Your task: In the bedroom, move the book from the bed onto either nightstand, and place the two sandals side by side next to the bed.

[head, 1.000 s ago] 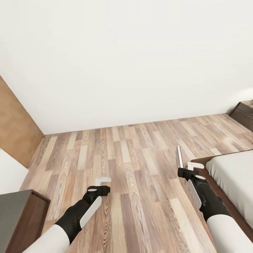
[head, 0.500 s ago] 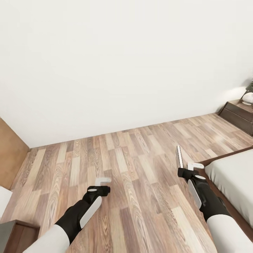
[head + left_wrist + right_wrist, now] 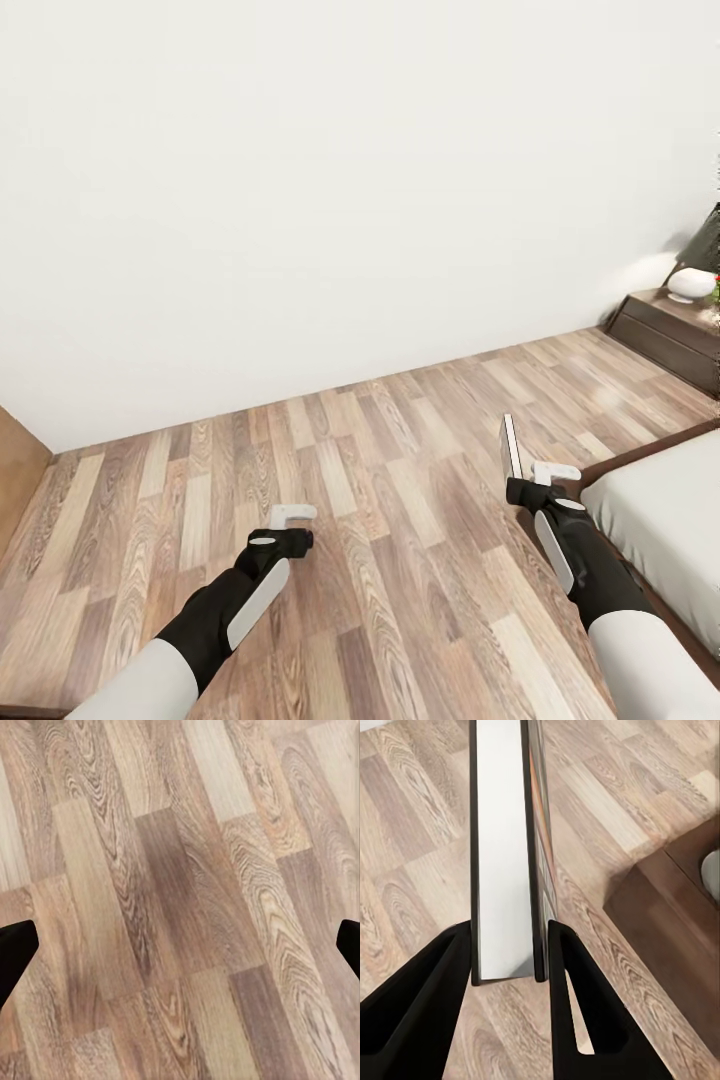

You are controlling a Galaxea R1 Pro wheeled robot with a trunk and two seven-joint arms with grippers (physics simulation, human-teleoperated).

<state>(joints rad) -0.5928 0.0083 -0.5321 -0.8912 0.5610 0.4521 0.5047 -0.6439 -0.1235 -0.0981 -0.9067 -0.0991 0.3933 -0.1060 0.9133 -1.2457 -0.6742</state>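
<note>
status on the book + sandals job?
Book is off the bed and clamped upright in the right gripper. Not yet on the nightstand at the far right. Left gripper is open over bare floor. Sandals not handled yet.

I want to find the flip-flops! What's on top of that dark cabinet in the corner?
On the nightstand sits a round white thing with a dark lampshade behind it. No sandals there. The picture's edge cuts off the rest of its top.

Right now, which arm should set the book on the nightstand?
The right. Its claw is already shut on the book, and the nightstand stands ahead on the robot's right, past the bed. The left claw hangs open over bare floor.
</note>
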